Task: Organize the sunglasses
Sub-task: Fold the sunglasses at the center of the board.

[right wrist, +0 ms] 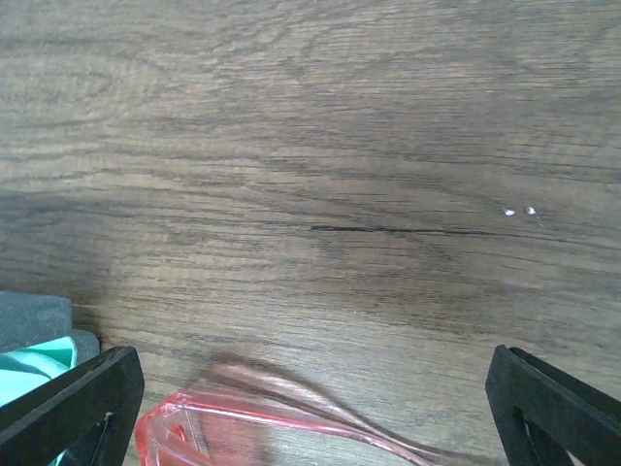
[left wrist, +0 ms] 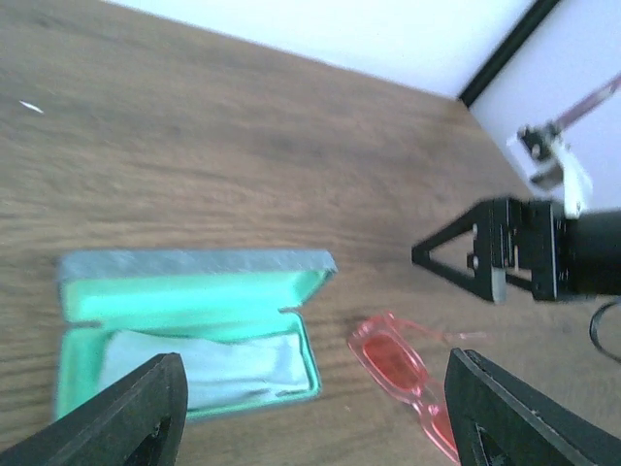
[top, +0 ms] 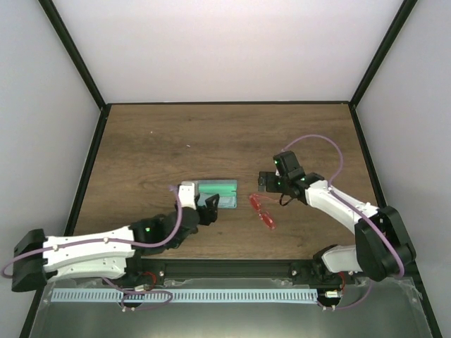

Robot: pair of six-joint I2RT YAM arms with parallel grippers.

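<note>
The left gripper (top: 200,206) stands with its jaws spread wide and nothing between them. In its wrist view only the two dark fingertips (left wrist: 146,408) show, cut off by the bottom edge. Ahead of the left-hand jaw the grey-blue case (left wrist: 194,291) lies open on the wooden table (top: 162,141), green lining up, with a pale cloth (left wrist: 209,359) in its lower half. From overhead the gripper overlaps the case's left end, hiding that part. Ahead of the other jaw, just beside the case but apart from it, lie the sunglasses (left wrist: 393,361), red lenses flat on the table; one end runs off the bottom of the frame and the thin arms are blurred. The right gripper (top: 266,182) hangs over them, jaws set wide, gripping nothing. In its wrist view the sunglasses lie between the jaws, nearer the one on the case's side, with only the top rim and smeared arms showing; whether that finger touches the frame cannot be told.
</note>
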